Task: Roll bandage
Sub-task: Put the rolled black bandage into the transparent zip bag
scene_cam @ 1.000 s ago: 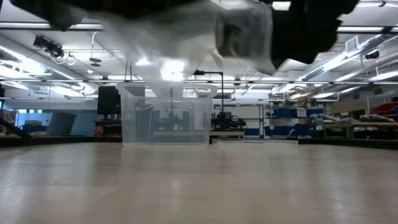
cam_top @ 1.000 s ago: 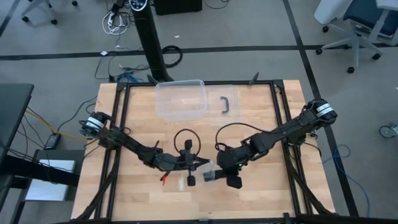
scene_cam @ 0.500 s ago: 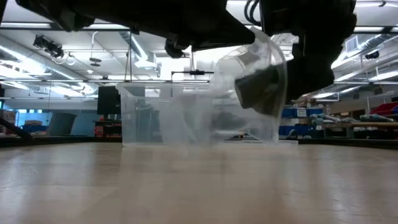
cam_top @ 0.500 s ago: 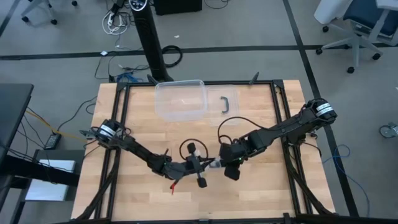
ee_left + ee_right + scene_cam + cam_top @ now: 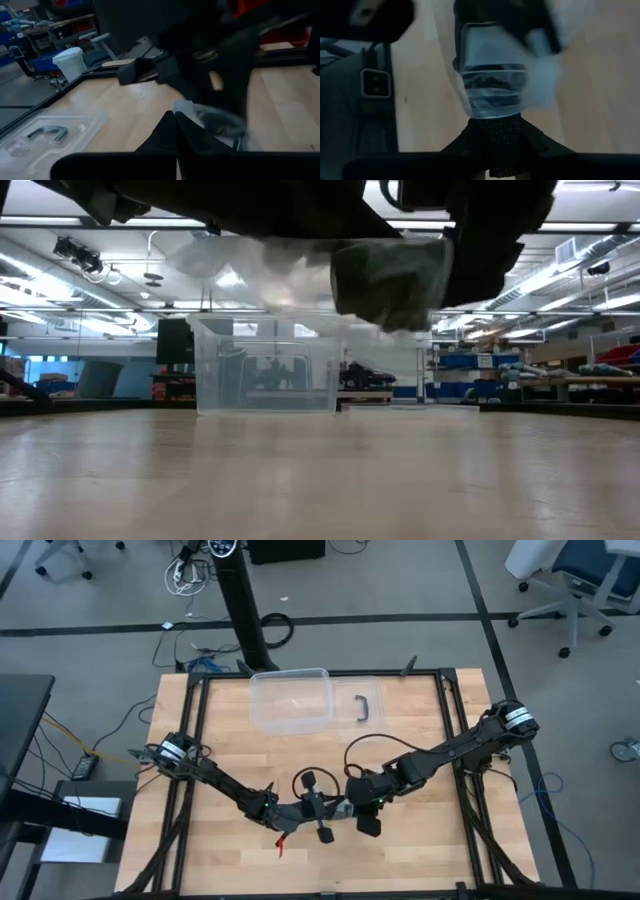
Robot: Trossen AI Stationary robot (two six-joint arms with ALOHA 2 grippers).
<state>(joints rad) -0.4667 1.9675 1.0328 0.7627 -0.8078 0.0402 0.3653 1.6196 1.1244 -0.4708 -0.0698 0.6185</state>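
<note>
Both grippers meet well in front of the clear box, holding the clear bandage between them; the right gripper pinches its end, the left gripper clamps the other, seemingly to roll it up.

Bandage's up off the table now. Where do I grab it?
Take the clear bandage, from below. It hangs above the table, bunched at the end by the right gripper, underside unobstructed. The left gripper is alongside.
</note>
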